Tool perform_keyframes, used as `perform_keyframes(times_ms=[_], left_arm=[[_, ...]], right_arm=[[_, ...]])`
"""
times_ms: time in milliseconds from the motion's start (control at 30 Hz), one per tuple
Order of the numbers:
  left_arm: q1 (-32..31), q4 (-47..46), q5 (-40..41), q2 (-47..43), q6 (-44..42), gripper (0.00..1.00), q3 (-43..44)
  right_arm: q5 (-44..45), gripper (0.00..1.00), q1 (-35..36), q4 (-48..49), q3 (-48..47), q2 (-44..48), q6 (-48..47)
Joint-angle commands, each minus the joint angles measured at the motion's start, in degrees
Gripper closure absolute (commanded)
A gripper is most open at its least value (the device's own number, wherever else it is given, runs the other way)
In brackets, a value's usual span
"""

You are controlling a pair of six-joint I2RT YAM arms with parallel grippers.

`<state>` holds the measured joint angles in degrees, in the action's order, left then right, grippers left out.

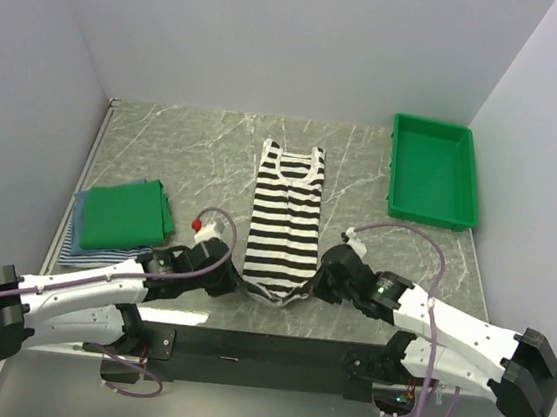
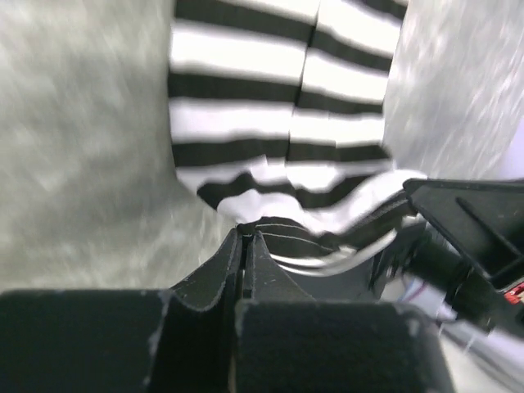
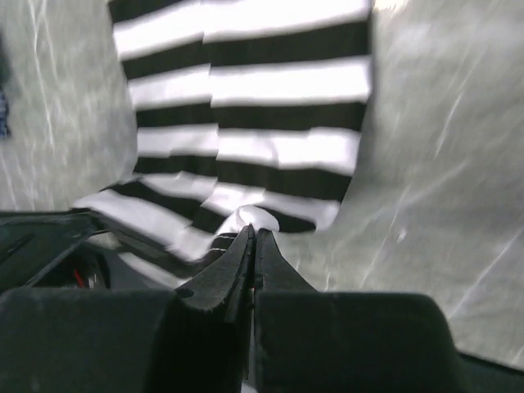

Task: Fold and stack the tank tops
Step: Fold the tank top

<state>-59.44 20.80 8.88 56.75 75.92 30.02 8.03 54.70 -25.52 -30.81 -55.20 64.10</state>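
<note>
The black-and-white striped tank top [image 1: 284, 219] lies flat in the middle of the table, straps at the far end. My left gripper [image 1: 234, 282] is shut on its near left hem corner; in the left wrist view [image 2: 244, 232] the jaws pinch the striped cloth [image 2: 278, 123]. My right gripper [image 1: 316, 288] is shut on the near right hem corner, seen in the right wrist view [image 3: 252, 231] pinching the cloth [image 3: 246, 106]. The hem is lifted slightly between them. A folded green tank top [image 1: 125, 214] lies on blue and blue-white striped ones [image 1: 83, 250] at the left.
A rigid green plastic bin [image 1: 432, 171] stands at the far right of the grey marble table [image 1: 195, 149]. White walls close in the back and both sides. The black mounting bar of the arm bases runs along the near edge.
</note>
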Motion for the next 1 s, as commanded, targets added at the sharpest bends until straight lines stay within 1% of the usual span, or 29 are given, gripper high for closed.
perform_keyframes(times_ms=[0, 33, 67, 133, 200, 267, 300, 367, 400, 433, 500, 533, 567, 600, 667, 700, 733, 767, 800, 833, 867, 900, 967], left_arm=[[5.7, -2.1, -0.3, 1.1, -5.7, 1.00, 4.0], [8.4, -3.1, -1.0, 1.9, -6.8, 1.00, 4.8], [9.8, -3.7, -1.3, 4.0, -9.3, 1.00, 5.7], [13.3, -5.1, -2.4, 6.6, -11.6, 0.99, 8.9], [15.3, -5.5, -2.7, 11.2, -14.6, 1.00, 11.5], [18.6, -7.8, -5.1, 14.2, -16.4, 0.99, 15.1], [19.5, -8.6, -5.7, 17.5, -18.0, 0.99, 17.6], [22.1, -9.4, -6.2, 21.1, -19.5, 1.00, 20.7], [23.0, -9.8, -7.6, 24.9, -21.0, 0.99, 22.3], [24.9, -10.4, -8.2, 26.9, -21.7, 0.99, 25.6], [26.6, -11.8, -9.5, 32.5, -23.0, 1.00, 28.7], [28.1, -12.6, -10.2, 34.4, -23.5, 1.00, 31.6], [28.8, -13.1, -10.9, 36.3, -24.0, 0.99, 33.2], [29.5, -12.8, -11.3, 40.3, -24.7, 0.99, 36.8], [31.3, -12.4, -13.1, 44.6, -25.6, 1.00, 40.4], [31.7, -12.2, -13.5, 48.0, -25.9, 0.99, 42.7], [32.8, -12.7, -13.8, 49.3, -26.0, 0.99, 43.4], [33.3, -13.9, -14.4, 51.2, -25.8, 0.98, 43.7], [33.9, -15.6, -15.6, 51.8, -26.1, 0.93, 43.5], [34.5, -16.8, -15.6, 52.6, -26.3, 0.92, 44.1], [34.7, -16.0, -14.9, 54.0, -26.4, 0.92, 45.2], [34.9, -15.8, -15.0, 54.4, -26.5, 0.86, 46.6], [35.6, -16.2, -16.2, 55.1, -26.6, 0.78, 47.1]], right_arm=[[-1.8, 1.00, -4.8, 3.0, -3.2, -3.3, -6.0], [-2.0, 1.00, -5.9, 2.9, -4.9, -4.4, -7.2], [-2.4, 1.00, -8.3, 3.1, -5.8, -5.3, -9.4], [-3.0, 1.00, -10.7, 4.3, -7.9, -7.8, -11.2], [-4.1, 1.00, -14.1, 6.0, -9.3, -9.7, -13.5], [-4.5, 1.00, -16.2, 7.1, -11.8, -12.8, -15.7], [-4.9, 1.00, -18.6, 8.4, -12.7, -15.3, -16.5], [-6.1, 1.00, -20.9, 9.6, -15.9, -18.1, -18.4], [-7.0, 1.00, -21.9, 10.4, -17.3, -21.2, -19.1], [-7.4, 1.00, -24.1, 10.7, -19.9, -23.0, -19.7], [-7.9, 1.00, -26.0, 11.9, -22.5, -26.1, -21.4], [-9.9, 1.00, -28.1, 12.4, -24.8, -29.1, -22.3], [-10.5, 1.00, -28.9, 12.8, -26.3, -30.8, -22.7], [-11.0, 1.00, -29.8, 12.9, -27.7, -34.2, -23.0], [-12.5, 1.00, -31.8, 13.2, -31.8, -37.7, -24.2], [-13.2, 1.00, -32.5, 12.7, -33.4, -41.3, -24.7], [-14.6, 1.00, -33.0, 12.3, -36.5, -43.1, -25.4], [-15.1, 0.96, -34.2, 12.2, -37.7, -44.7, -25.6], [-15.7, 0.92, -34.7, 13.1, -38.5, -47.1, -25.7], [-16.6, 0.88, -35.2, 13.4, -40.2, -48.1, -26.3], [-18.0, 0.80, -36.0, 13.7, -41.1, -49.1, -26.7], [-17.6, 0.73, -36.2, 14.7, -42.1, -50.1, -26.9], [-18.2, 0.64, -36.8, 15.1, -43.5, -51.0, -28.1]])
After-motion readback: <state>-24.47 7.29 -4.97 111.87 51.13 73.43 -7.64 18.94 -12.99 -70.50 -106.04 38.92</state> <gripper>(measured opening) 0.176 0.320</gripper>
